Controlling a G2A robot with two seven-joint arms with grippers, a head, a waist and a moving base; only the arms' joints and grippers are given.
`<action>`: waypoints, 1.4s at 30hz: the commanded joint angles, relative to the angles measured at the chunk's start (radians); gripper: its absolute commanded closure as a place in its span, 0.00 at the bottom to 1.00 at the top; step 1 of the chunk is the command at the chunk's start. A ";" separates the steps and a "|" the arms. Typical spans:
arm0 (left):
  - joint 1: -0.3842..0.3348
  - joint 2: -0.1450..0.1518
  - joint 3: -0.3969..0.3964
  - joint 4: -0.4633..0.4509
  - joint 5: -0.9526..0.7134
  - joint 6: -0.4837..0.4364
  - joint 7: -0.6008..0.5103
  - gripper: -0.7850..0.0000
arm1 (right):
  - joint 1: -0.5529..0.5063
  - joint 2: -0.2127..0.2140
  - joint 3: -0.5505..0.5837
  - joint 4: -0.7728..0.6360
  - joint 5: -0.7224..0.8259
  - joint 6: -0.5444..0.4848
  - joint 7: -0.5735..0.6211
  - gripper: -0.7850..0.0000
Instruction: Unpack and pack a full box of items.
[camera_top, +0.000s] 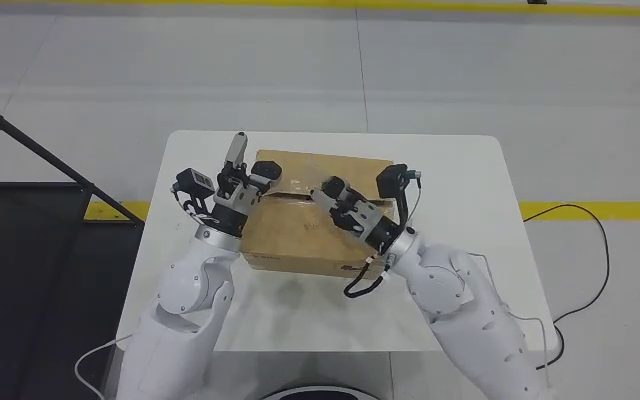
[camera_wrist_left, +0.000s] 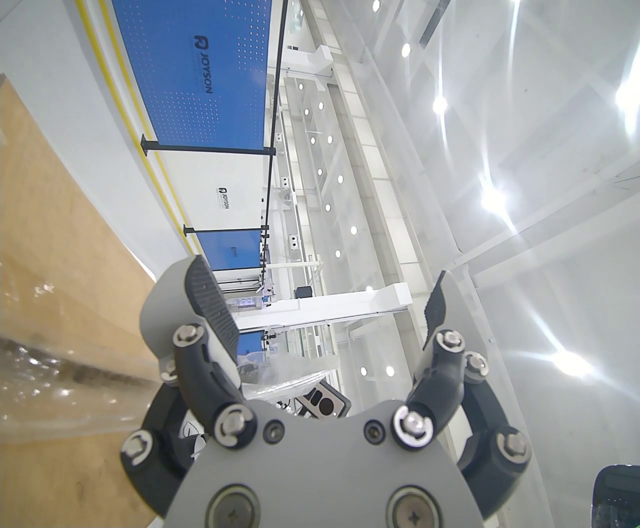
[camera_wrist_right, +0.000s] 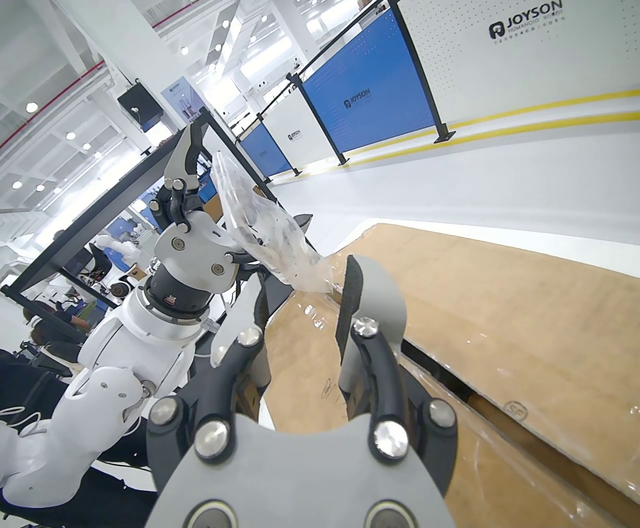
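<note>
A brown cardboard box (camera_top: 295, 240) stands in the middle of the white worktop (camera_top: 450, 165), with one arm at either side of it. The box is shut: its two top flaps lie flat and meet along a seam (camera_wrist_right: 450, 382) that runs the length of the lid. The right wrist view shows this seam as a narrow dark slit, and the contents are hidden. A strip of clear tape (camera_wrist_right: 250, 220) covers part of the seam. One end of the strip is peeled off the cardboard and stands up crumpled above the box edge. The left tool (camera_wrist_left: 320, 280) is at the box's left end, just above the lid, and points upward and away from the worktop. Its fingers are spread wide, and its ribbed pads (camera_wrist_left: 210, 300) grip nothing. In the right wrist view the loose tape rises close beside this tool. The right tool (camera_wrist_right: 305, 280) is low over the lid, near the middle of the seam, and is aimed toward the left end. Its fingers are partly parted. The foot of the lifted tape lies in the gap between them, and neither pad is seen pressing on it.
</note>
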 joint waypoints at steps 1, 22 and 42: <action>0.000 -0.001 0.001 0.001 0.000 0.000 -0.002 0.00 | 0.004 -0.002 0.001 0.002 -0.008 0.009 -0.010 0.69; 0.002 -0.006 -0.016 -0.006 -0.016 0.031 -0.022 0.00 | -0.004 -0.027 0.004 0.015 -0.188 0.092 -0.195 1.00; -0.028 0.015 -0.180 0.039 -0.088 0.208 -0.168 0.00 | -0.004 -0.038 0.052 0.090 -0.220 -0.029 -0.288 1.00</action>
